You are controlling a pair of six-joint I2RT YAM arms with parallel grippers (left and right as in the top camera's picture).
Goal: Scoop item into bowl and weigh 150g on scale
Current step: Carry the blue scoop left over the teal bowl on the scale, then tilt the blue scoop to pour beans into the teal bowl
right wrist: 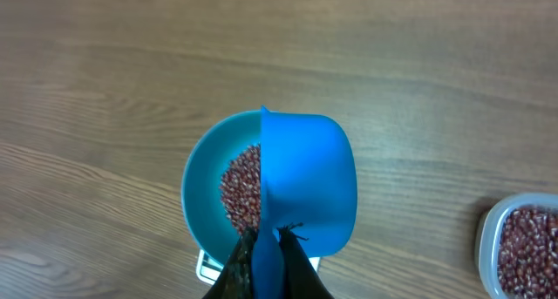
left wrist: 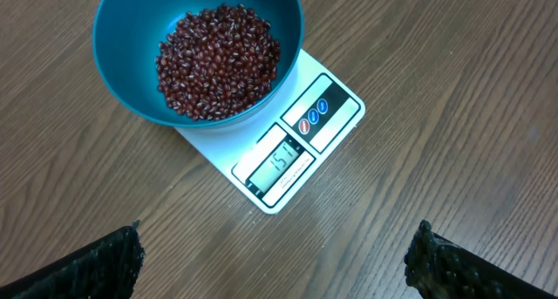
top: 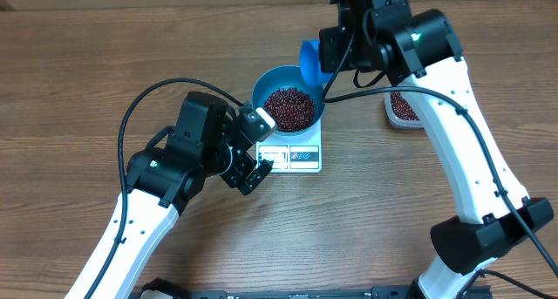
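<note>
right end effector is pinching the scoop tipped over the bowl, left end effector is hovering spread wide by the scale

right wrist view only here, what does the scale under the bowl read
Observer: In the left wrist view the display of the flat white square scale looks like 151, though the digits are small.
Operator: ok, small blue plastic scoop is over the round deep blue bowl, where's the left end effector
Observer: The left end effector is open and empty, hovering off the display side of the scale, not touching it.
</note>
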